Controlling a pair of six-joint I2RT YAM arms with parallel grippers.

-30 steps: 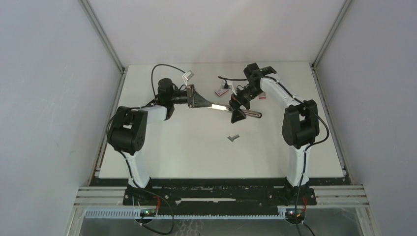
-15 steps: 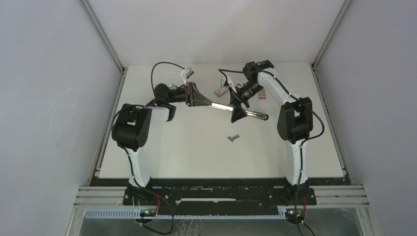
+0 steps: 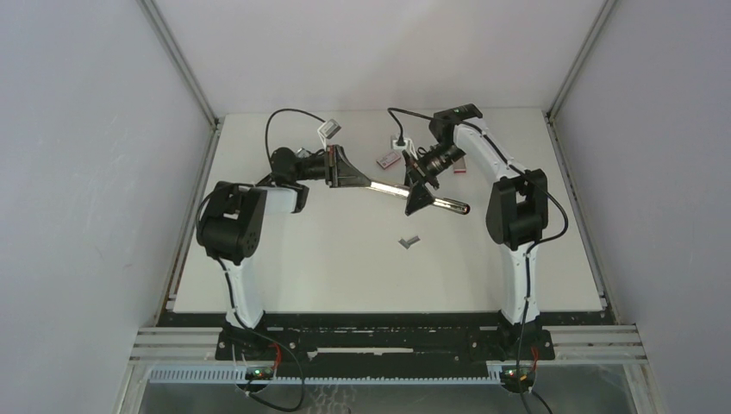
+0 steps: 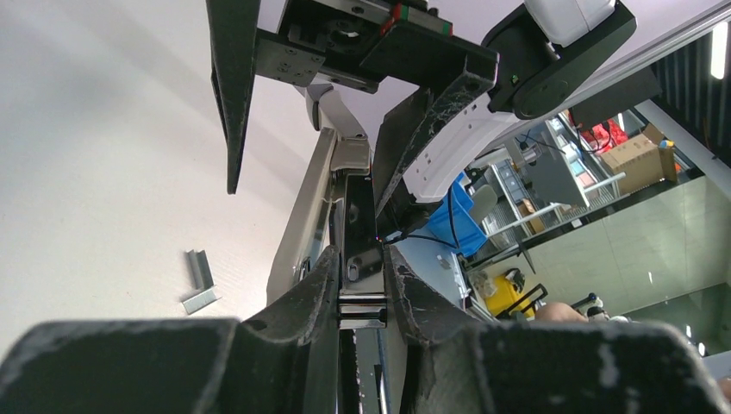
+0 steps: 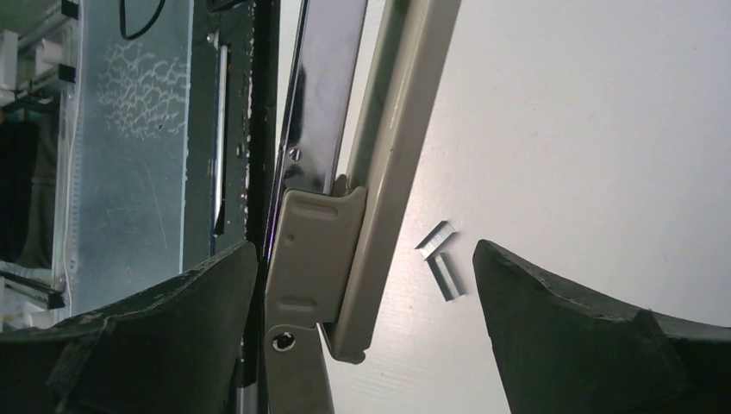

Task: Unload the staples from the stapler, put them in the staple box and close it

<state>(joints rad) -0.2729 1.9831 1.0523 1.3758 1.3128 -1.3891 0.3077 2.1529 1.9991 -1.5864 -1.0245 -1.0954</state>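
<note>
1. Lying loose on the table, the staples sit as two short grey pieces meeting in a V. They are nearer the arm bases than either gripper, apart from both, and held by nothing.
2. Just beyond them the stapler is held above the table as a long bar slanting across the middle. The staples lie near its right half, on the near side. In the right wrist view they show on the table past the bar, between the two spread fingers.
3. The right gripper points down and toward the near edge. Its jaws are spread wide and straddle the stapler. One finger lies right beside the bar, the other well clear, so nothing is gripped.
4. The left gripper is clamped tight on the stapler's left end, its fingers pressed on either side of the dark metal part.
5. The left arm bends at its elbow and reaches level to the right. The right arm stretches to the far side, its wrist folded back toward the middle.
6. Farther back lie two red pieces, one on each side of the right wrist.
</note>
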